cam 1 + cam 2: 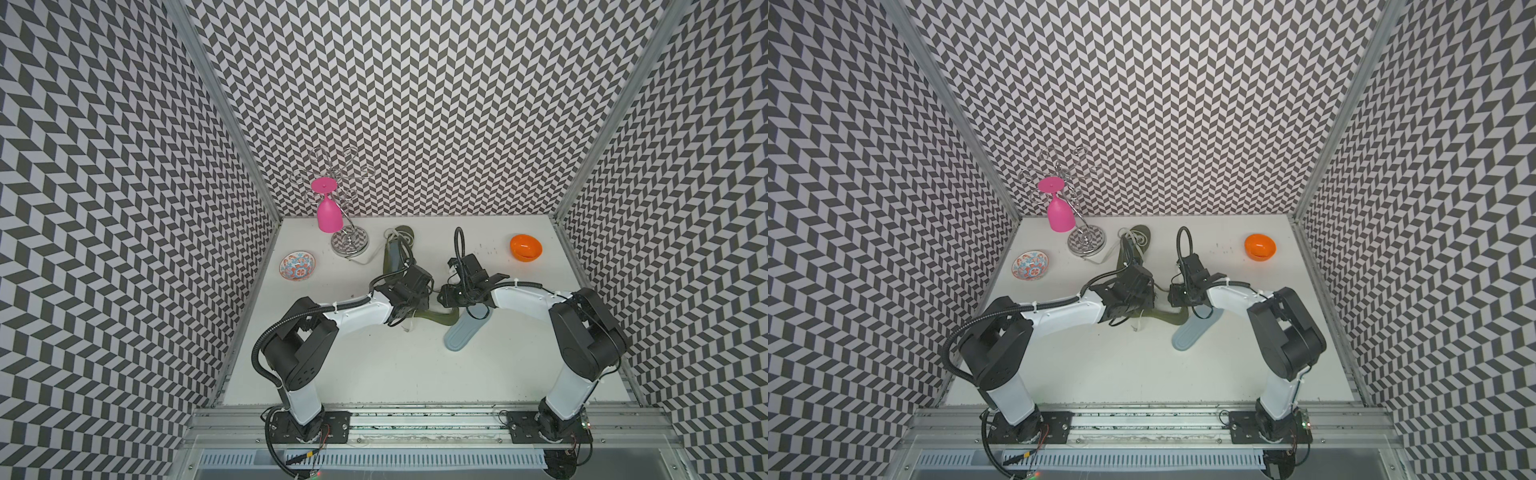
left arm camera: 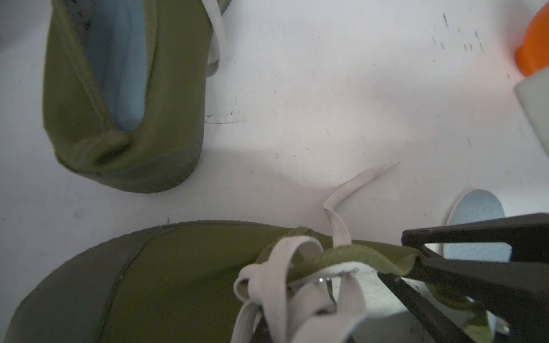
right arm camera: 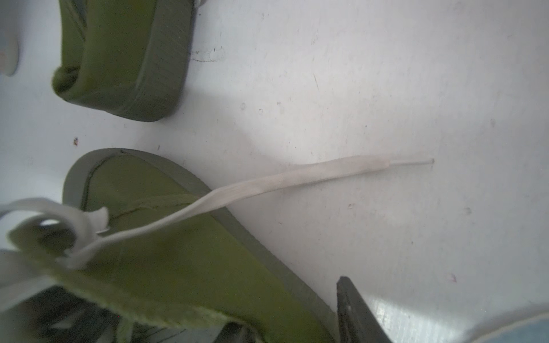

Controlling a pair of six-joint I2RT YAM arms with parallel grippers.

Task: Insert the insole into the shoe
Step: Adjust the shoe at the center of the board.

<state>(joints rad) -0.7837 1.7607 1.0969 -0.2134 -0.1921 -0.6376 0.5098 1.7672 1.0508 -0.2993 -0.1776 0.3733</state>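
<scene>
Left claw (image 2: 401, 258) pinches olive shoe (image 2: 178, 267) at its opening edge; right claw (image 3: 285, 306) part-open, empty; blue-grey insole (image 1: 459, 334) on tabletop (image 1: 374, 365), uninserted.

A grey insole (image 1: 460, 333) lies on the table (image 1: 374, 374). Touching its left side is an olive shoe (image 1: 441, 319); well beyond it, an orange bowl (image 1: 525, 247).

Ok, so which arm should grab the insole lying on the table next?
Right, probably. The insole lies close to the right gripper, partly under that arm, while the left gripper is pinching the edge of the shoe.
</scene>
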